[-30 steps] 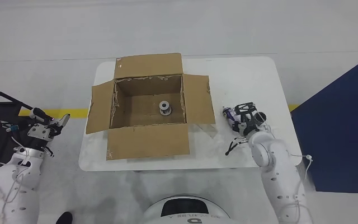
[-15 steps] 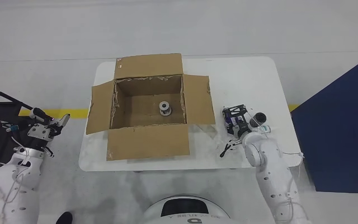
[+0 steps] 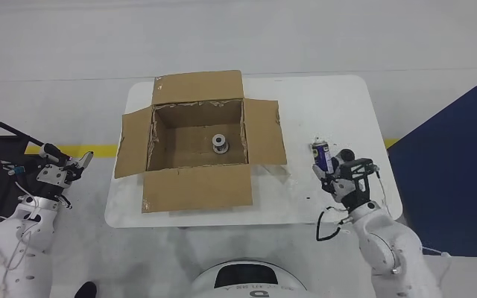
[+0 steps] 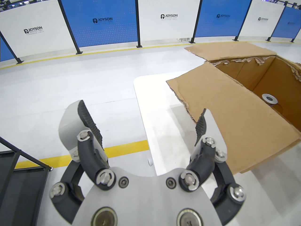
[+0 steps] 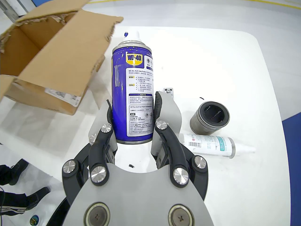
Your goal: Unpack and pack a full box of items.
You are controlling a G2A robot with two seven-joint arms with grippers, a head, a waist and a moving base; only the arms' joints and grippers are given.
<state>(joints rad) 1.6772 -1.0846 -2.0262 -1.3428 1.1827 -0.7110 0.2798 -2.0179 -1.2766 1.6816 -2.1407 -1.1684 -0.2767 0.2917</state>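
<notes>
spray can (image 5: pixel 132 90): blue metal cylinder, glossy printed label, domed silver shoulder, white plastic nozzle cap. it is clamped low on its body between the two fingers (image 5: pixel 158 105) of the right gripper (image 5: pixel 133 105), whose ribbed black pads press on opposite sides, with most of the can's length beyond the fingertips. whether its base touches the table cannot be told. bearing sleeve (image 5: pixel 209 118): short dull-grey metal cylinder with a dark grooved bore, standing on end just beside one finger and apart from it. bottle (image 5: pixel 211 145): clear plastic, paper label, long white tip, lying flat, close to the bearing sleeve and near the base of that same finger. table (image 5: pixel 211 55): white, smooth, rounded corners. box (image 5: pixel 54 71): brown corrugated cardboard with ragged torn edges, four flaps folded outward, a white sticker on one side, near the opposite finger with one flap tip close to the can's shoulder. spool (image 4: pixel 269 98): small grey metal, round flanged top, on the box floor. left gripper (image 4: pixel 142 110): fingers (image 4: pixel 89 123) spread wide, gripping nothing, curved pale metal with black textured pads, out past the table's edge, with the nearest box flap just beyond one fingertip.
</notes>
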